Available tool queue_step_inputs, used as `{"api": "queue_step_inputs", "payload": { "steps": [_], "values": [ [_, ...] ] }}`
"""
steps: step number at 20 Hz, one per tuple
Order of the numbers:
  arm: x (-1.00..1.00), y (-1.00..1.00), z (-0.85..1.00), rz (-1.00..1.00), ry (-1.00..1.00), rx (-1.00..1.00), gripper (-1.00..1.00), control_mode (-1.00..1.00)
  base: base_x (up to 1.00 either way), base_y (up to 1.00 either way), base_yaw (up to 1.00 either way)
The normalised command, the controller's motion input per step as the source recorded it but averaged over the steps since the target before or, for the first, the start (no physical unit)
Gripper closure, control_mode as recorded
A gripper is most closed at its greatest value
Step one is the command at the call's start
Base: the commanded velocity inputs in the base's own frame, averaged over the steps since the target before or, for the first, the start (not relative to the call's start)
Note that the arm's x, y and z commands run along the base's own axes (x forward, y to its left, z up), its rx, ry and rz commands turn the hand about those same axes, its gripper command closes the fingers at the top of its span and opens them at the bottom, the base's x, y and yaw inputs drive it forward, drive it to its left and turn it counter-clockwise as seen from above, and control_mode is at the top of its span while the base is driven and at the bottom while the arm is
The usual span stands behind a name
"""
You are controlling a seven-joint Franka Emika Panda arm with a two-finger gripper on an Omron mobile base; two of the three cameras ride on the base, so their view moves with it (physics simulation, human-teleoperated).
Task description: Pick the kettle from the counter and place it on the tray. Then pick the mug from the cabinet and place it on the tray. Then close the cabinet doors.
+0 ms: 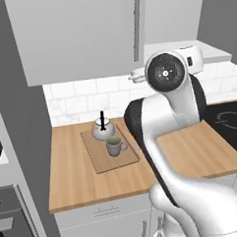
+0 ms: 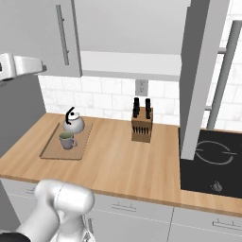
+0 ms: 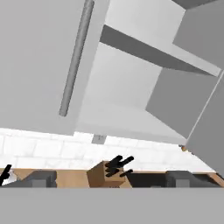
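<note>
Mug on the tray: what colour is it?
Grey-green, with a greener inside. The mug shows best in the left base view, on the tray beside the kettle.

I count one kettle point(image 1: 101, 129), one mug point(image 1: 113, 146), one tray point(image 1: 100, 160), one knife block point(image 2: 142, 126), two cabinet doors point(image 2: 60, 38).

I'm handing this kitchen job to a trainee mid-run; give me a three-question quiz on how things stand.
1. True or false: both the kettle and the mug sit on the tray.
2. Which cabinet door stands open? A) the left door B) the right door
3. Fill in: the block on the counter near the wall outlet holds ____.

Key: 1 true. 2 B; the right door swings out over the counter, shelf interior exposed. 3 knives; that is the knife block.
</note>
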Motion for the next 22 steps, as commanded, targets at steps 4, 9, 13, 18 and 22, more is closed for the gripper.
{"api": "queue_step_inputs", "payload": {
  "steps": [4, 9, 13, 18, 22],
  "values": [
    [-0.57, -0.13, -0.14, -0.53, 0.06, 0.72, -1.0, -1.0, 0.0, 0.0, 0.0],
    [-0.55, -0.16, -0.09, -0.28, 0.0, 0.82, -1.0, -1.0, 0.0, 0.0, 0.0],
    [-0.61, -0.08, -0.36, -0.02, -0.47, 0.53, -1.0, -1.0, 0.0, 0.0, 0.0],
    [-0.2, -0.02, -0.59, -0.02, -0.52, 0.25, -1.0, -1.0, 0.0, 0.0, 0.0],
    [-0.13, 0.0, -0.18, -0.06, -0.18, 0.06, -1.0, -1.0, 0.0, 0.0, 0.0]
  ]
}}
